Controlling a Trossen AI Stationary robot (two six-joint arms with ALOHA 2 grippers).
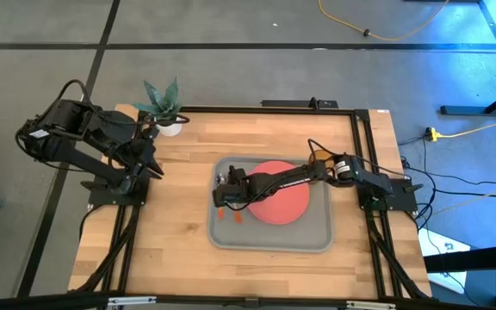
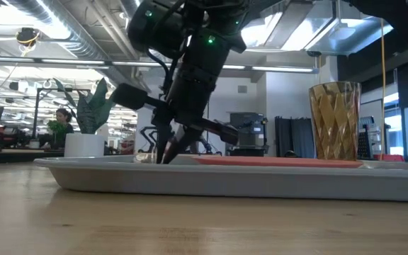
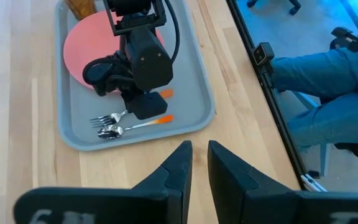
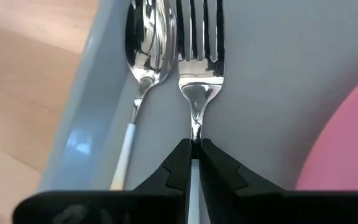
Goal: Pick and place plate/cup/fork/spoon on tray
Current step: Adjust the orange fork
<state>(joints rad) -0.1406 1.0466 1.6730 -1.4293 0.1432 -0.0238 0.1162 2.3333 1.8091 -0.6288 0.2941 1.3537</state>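
Observation:
The grey tray (image 1: pixel 317 243) lies mid-table with the coral-red plate (image 1: pixel 284 205) flat on it and the amber cup (image 2: pixel 335 120) upright at its far side. The fork (image 4: pixel 201 62) and the spoon (image 4: pixel 148 43) lie side by side on the tray floor (image 3: pixel 191 118) near its left rim. Their orange handle ends (image 3: pixel 165 118) point toward the tray's near rim. My right gripper (image 4: pixel 194 149) reaches down toward the fork's handle (image 1: pixel 224 196). My left gripper (image 3: pixel 199 155) waits above the table's left side, open by a narrow gap, with nothing between its fingers. My right gripper has its two fingertips shut just above the fork's thin neck (image 4: pixel 195 134), just behind the tined head, not yet holding it. The fingers slant down from above on the plate's side and are shut together above the handle. The fork lies flat on the tray floor, tines toward the tray's far rim, beside the spoon.
A white pot with a green plant (image 1: pixel 166 108) stands at the table's far left corner. A seated person's legs (image 3: pixel 328 81) show beyond the table's edge in the left wrist view. Bare wood surrounds the tray on the near and left sides.

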